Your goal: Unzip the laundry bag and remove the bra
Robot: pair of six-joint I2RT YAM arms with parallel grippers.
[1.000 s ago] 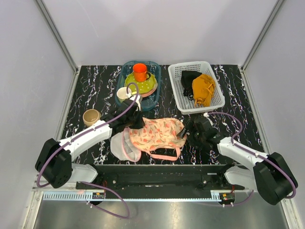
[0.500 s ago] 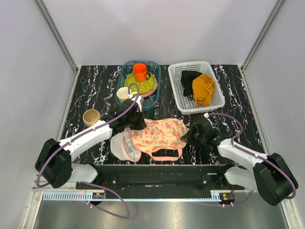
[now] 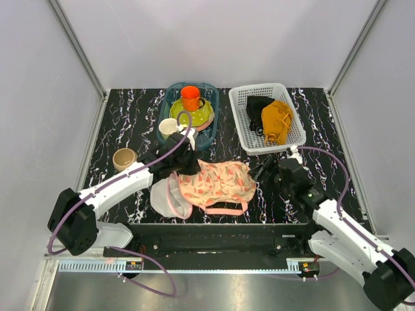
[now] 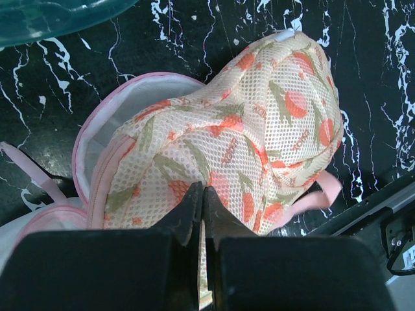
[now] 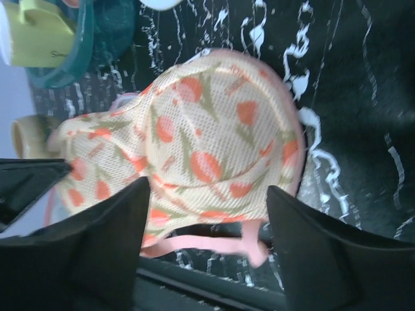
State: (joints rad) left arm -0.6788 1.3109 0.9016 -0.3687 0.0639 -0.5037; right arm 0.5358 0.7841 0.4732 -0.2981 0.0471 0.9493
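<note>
- Beige cup (image 3: 124, 159) stands upright at the left of the black marbled table (image 3: 126, 116), apart from everything else.
- Left gripper (image 3: 189, 170) sits on the far left edge of the laundry bag (image 3: 219, 183). In the left wrist view its fingers (image 4: 185, 210) are pressed together, with a sliver of the printed fabric pinched between them.
- White mesh pouch (image 3: 163, 197) with a pink rim lies near the front edge, touching the bag's left end and partly under it.
- Blue-green tub (image 3: 209, 91) sits at the back, left of centre. It holds an orange cup (image 3: 190, 97) and a yellow-green dish (image 3: 194, 116), with a white cup (image 3: 168, 127) at its near left corner.
- The laundry bag lies mid-table near the front edge, between the two grippers, domed side up. A pink strap loop (image 3: 224, 210) sticks out along its near side.
- Right gripper (image 3: 259, 173) is just beside the bag's right end. In the right wrist view its fingers (image 5: 97, 246) are wide apart with nothing between them, and the bag lies beyond the tips.
- White basket (image 3: 295, 136) sits at the back right, holding a black garment (image 3: 257, 107) and a mustard garment (image 3: 277, 121) side by side.
</note>
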